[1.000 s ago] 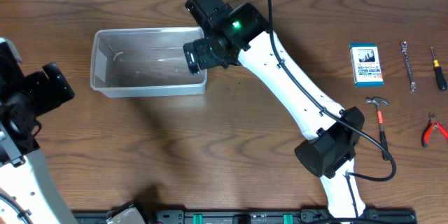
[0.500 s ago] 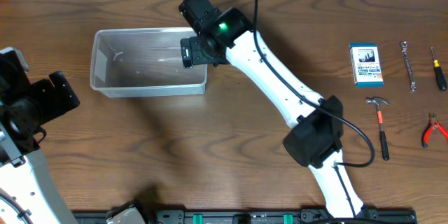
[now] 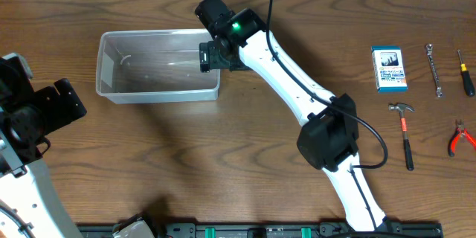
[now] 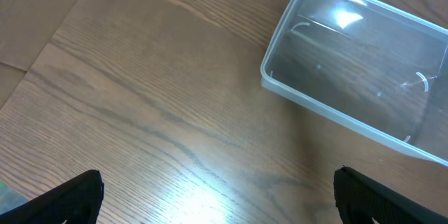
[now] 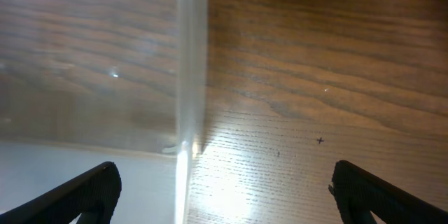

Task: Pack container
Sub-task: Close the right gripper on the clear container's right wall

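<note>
The left tool (image 4: 220,203) hangs above bare surface (image 3: 223,156) at the left edge, its jaws spread wide and empty. The container (image 3: 160,95) lies ahead of it and to its right. The right arm (image 3: 290,82) reaches diagonally from the near edge, bent at the elbow. The right tool (image 5: 227,196), jaws wide and holding nothing, straddles the container's right end wall, one finger over the inside and the other outside.
</note>
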